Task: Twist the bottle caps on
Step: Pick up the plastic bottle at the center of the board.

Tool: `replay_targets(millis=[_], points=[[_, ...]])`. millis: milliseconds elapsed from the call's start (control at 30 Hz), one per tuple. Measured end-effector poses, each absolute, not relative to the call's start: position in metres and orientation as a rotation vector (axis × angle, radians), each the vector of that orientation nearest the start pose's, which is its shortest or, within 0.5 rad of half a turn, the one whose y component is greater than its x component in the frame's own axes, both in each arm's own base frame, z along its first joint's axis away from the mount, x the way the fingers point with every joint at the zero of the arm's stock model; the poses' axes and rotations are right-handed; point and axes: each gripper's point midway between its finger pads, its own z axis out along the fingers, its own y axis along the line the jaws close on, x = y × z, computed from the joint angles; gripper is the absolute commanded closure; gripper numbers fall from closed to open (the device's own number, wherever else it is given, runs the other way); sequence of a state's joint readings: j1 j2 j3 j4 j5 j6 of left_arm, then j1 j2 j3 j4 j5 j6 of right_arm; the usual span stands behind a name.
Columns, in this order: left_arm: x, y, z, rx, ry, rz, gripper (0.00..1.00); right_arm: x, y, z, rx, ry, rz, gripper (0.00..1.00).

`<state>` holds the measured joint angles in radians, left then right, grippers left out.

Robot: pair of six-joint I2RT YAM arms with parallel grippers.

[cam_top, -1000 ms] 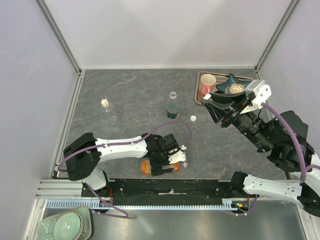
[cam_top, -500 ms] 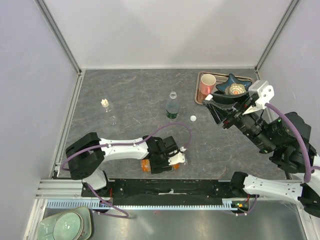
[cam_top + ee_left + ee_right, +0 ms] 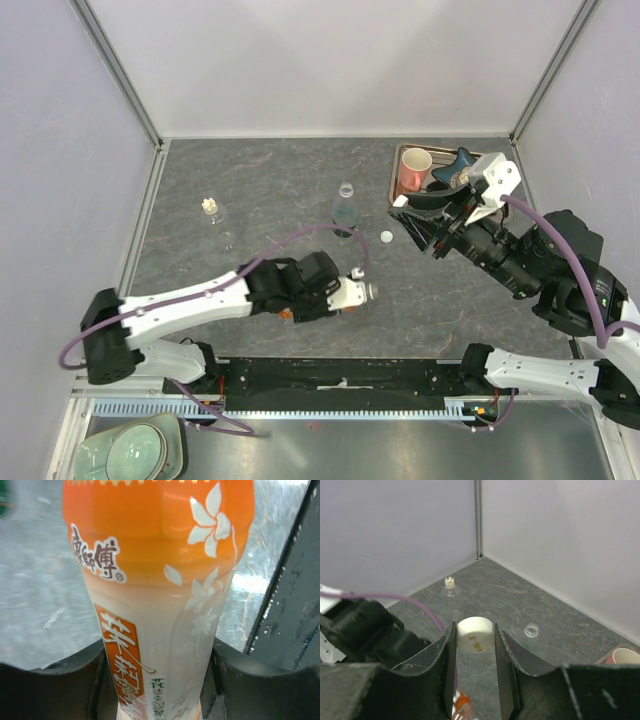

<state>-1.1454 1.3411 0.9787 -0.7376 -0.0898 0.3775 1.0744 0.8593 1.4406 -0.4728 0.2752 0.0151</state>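
From above, the left arm (image 3: 190,300) is reaching along the near side of the desk (image 3: 250,170), and a sliver of the orange bottle (image 3: 286,314) is peeking out from under its wrist. The right fingers (image 3: 418,225) are hovering right of the middle, just beside a loose cap (image 3: 386,237) that is lying on the desk. The green-label bottle (image 3: 345,213) is standing uncapped near the middle. The tiny bottle (image 3: 212,210) is sitting well apart to the left. A pink mug (image 3: 414,167) is resting in a tray (image 3: 395,190) at the far right.

In the left wrist view, the left fingers (image 3: 55,685) are pinching the orange bottle (image 3: 160,580) from both sides at its pale lower part. Its orange band with white flowers is filling the frame above them, and the desk behind is showing only as a blur.

In the right wrist view, the right fingers (image 3: 507,665) are pinching a white cap (image 3: 476,635) between their tips, holding it above the desk. Beyond it, the tiny bottle (image 3: 451,587) and the open neck of the green-label bottle (image 3: 532,629) are showing. The mug's rim (image 3: 622,656) is peeking in at the right edge.
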Motion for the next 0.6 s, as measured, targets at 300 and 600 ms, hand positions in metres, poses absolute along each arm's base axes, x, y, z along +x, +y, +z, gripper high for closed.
replay_targets(millis=[300, 600], points=[[0.167, -0.218, 0.276, 1.500, 1.660, -0.181, 0.58, 0.147, 0.240, 0.509, -0.771, 1.406, 0.770, 0.72], [0.143, -0.187, 0.354, 1.381, 1.510, -0.276, 0.44, 0.118, 0.281, 0.475, -1.136, 1.536, 0.877, 0.71]])
